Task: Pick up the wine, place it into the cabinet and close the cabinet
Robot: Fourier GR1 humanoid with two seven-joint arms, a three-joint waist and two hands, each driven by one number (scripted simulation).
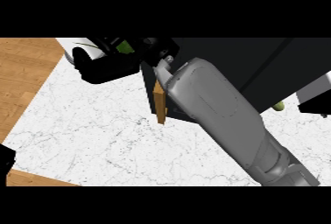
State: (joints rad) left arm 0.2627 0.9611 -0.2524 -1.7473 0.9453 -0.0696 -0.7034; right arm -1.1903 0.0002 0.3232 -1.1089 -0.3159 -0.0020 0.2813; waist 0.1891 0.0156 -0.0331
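Wine [127, 45] shows as a green patch at the cabinet [258, 65] mouth, so I reckon my right hand [155, 46] is setting it inside; I cannot tell its fingers. Dark door [160, 105] stands open over the tabletop [97, 131], not yet closed.

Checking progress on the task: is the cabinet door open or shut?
Open: the cabinet door's wooden handle juts out over the counter, beside the right forearm.

No readable text or labels.
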